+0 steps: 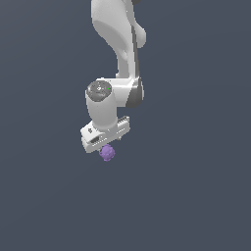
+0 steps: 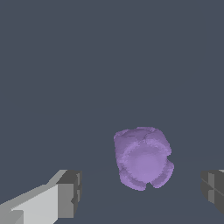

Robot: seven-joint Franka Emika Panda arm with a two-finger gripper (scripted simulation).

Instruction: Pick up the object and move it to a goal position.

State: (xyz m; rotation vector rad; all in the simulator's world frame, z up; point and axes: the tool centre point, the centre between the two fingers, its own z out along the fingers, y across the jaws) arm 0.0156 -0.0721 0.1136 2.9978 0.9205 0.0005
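Overhead, white end effector (image 2: 142,192) spread apart, purple bumpy object (image 2: 143,158) seen between its fingers (image 2: 65,194), ungripped, at its 6 o'clock in the exterior view

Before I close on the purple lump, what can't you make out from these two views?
- Exterior view: the gripper fingertips, hidden behind the hand body; contact with the purple lump unclear.
- Wrist view: the lump sits between the fingers, apart from both; its height above the floor is unreadable.
- Goal position: no marker in either view.

My arm is reaching down, holding my gripper (image 2: 142,192) just above the purple lump (image 1: 107,153), fingers (image 2: 68,192) spread apart.
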